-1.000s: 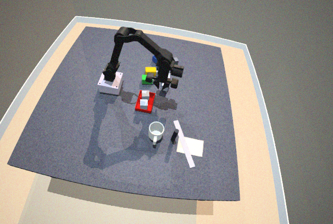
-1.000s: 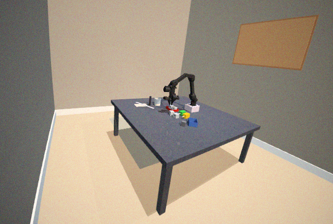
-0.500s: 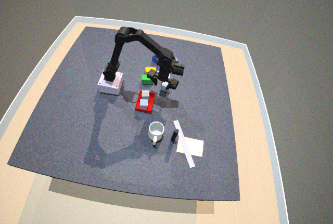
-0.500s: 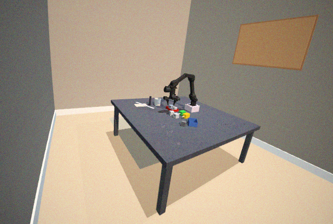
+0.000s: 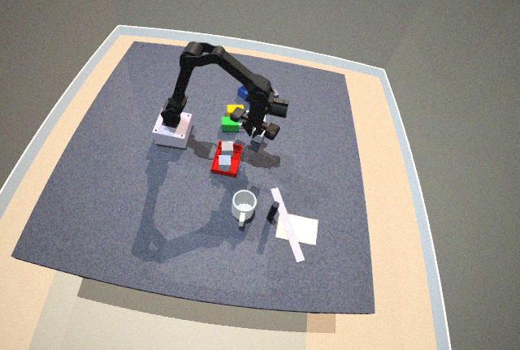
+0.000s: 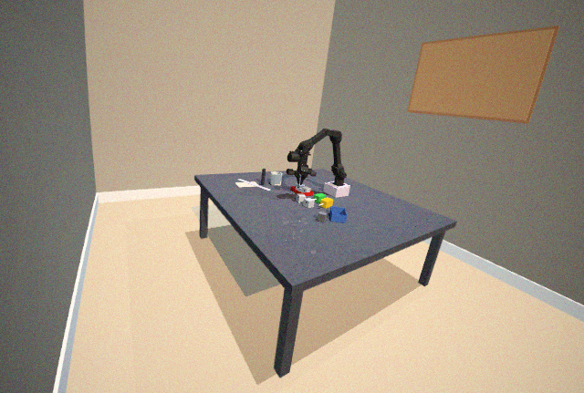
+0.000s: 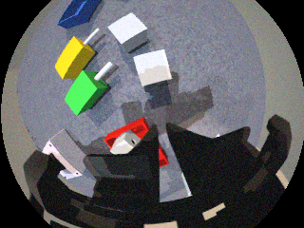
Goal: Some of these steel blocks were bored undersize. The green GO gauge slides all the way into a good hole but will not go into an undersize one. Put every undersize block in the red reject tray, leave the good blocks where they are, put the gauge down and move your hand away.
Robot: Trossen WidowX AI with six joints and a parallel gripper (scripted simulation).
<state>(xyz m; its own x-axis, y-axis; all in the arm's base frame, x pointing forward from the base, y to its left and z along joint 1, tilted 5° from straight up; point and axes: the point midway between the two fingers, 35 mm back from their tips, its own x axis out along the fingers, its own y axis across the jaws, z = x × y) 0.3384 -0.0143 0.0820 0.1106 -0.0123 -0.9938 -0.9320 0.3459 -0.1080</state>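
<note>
The red reject tray (image 5: 215,167) (image 7: 136,128) holds two steel blocks (image 5: 227,145) (image 5: 224,161); one of them (image 7: 124,142) shows in the wrist view. A third steel block (image 5: 257,140) (image 7: 152,67) stands on the mat right of the tray. A fourth steel block (image 7: 127,29) stands near a blue piece (image 5: 242,92) (image 7: 78,11). The green gauge (image 5: 229,124) (image 7: 85,91) lies on the mat with its white pin (image 7: 104,71) pointing away, beside a yellow gauge (image 5: 234,109) (image 7: 74,57). My gripper (image 5: 254,131) (image 6: 300,177) (image 7: 161,131) hangs above the tray's right side, shut and holding nothing.
The arm's base (image 5: 172,128) stands left of the tray. Nearer the front are a white mug (image 5: 244,204), a black cylinder (image 5: 273,210), a white strip (image 5: 288,224) and a paper sheet (image 5: 303,231).
</note>
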